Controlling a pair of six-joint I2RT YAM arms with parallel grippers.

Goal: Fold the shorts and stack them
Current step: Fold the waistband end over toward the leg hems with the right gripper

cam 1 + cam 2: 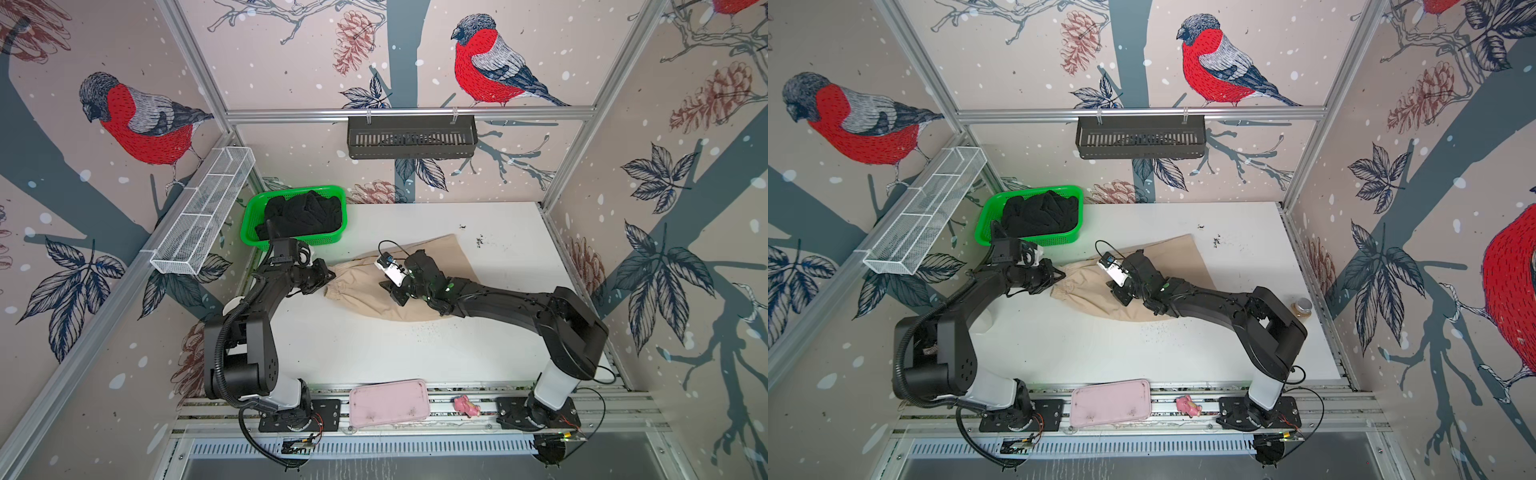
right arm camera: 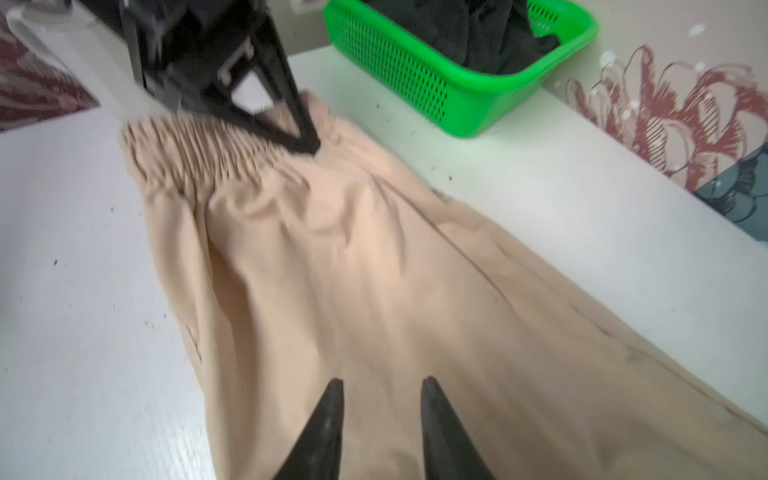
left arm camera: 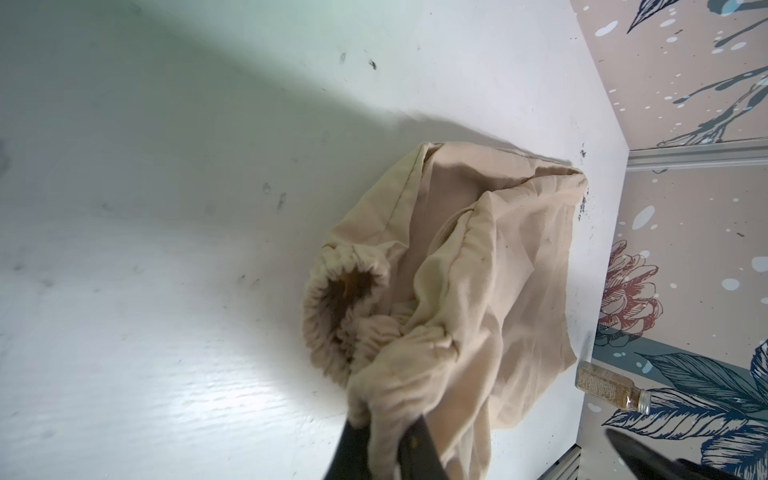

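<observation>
The left gripper [image 2: 309,143] pinched the beige shorts [image 1: 428,286] at the waistband. The right gripper [image 2: 382,388] hung over the cloth — jaws parted, holding nothing.

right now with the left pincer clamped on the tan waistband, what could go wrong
1. The left pincer grips only a corner of the tan shorts at the waistband; pulling may bunch the cloth rather than fold it.
2. The right pincer is open above the fabric, so the far end could drag.
3. The green basket holding the black shorts sits near the left arm.
</observation>
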